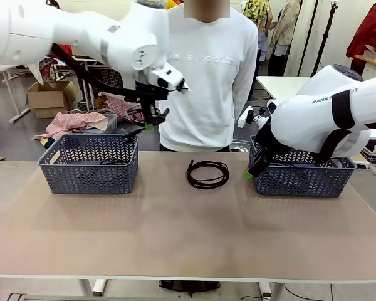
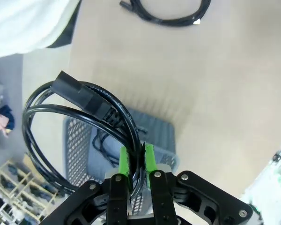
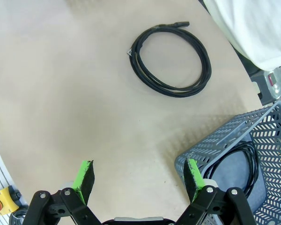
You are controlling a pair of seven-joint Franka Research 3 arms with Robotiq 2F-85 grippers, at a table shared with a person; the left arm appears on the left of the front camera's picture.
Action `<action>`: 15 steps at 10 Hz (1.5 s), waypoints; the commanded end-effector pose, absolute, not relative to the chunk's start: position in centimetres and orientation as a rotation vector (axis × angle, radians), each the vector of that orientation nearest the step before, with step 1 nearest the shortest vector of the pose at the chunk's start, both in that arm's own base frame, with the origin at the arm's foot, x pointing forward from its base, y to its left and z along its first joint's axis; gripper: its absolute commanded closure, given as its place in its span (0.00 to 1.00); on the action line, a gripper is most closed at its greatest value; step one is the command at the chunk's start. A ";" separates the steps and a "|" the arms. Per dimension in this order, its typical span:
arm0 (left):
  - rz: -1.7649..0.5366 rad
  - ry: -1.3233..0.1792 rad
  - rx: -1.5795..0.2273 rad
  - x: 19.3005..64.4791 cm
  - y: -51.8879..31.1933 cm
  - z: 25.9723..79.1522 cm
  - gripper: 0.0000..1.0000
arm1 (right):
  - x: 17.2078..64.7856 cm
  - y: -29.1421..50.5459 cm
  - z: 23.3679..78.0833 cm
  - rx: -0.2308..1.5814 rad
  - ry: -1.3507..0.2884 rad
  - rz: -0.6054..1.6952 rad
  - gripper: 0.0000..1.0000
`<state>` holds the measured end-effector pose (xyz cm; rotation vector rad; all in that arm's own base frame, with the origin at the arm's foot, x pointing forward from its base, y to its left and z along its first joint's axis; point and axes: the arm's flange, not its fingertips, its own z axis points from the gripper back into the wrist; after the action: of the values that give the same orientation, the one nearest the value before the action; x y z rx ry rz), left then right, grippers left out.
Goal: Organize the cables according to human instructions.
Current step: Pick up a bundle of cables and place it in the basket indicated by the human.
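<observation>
Left gripper (image 2: 136,157) clamped a coiled power cord (image 2: 79,93) above the left basket (image 1: 88,175); right gripper (image 3: 139,172) stood open. The centre cable (image 1: 207,174), seemingly light and limp, probably wanted pinching across its bunched strands.

Lab, white robot arms (image 1: 113,37), cardboard box (image 1: 49,98)

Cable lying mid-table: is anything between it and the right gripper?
Nothing visible. Bare table lies between the open right gripper and the coiled cable. The right basket sits off to one side of the fingers, not in the path.
</observation>
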<state>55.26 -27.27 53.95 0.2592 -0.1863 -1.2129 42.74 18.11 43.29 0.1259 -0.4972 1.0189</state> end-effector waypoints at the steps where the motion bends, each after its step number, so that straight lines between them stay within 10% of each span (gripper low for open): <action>1: -1.235 -0.228 0.250 54.1 -23.0 53.8 1.00 | 42.8 18.1 43.4 0.116 -0.499 1.023 0.00; 15: -1.287 -0.213 0.227 56.3 -11.2 48.6 1.00 | 42.8 18.1 43.4 0.116 -0.499 1.023 0.00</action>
<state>56.46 -11.81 48.77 0.2167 -0.1906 -1.2683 42.74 18.11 43.30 0.1259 -0.4974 1.0188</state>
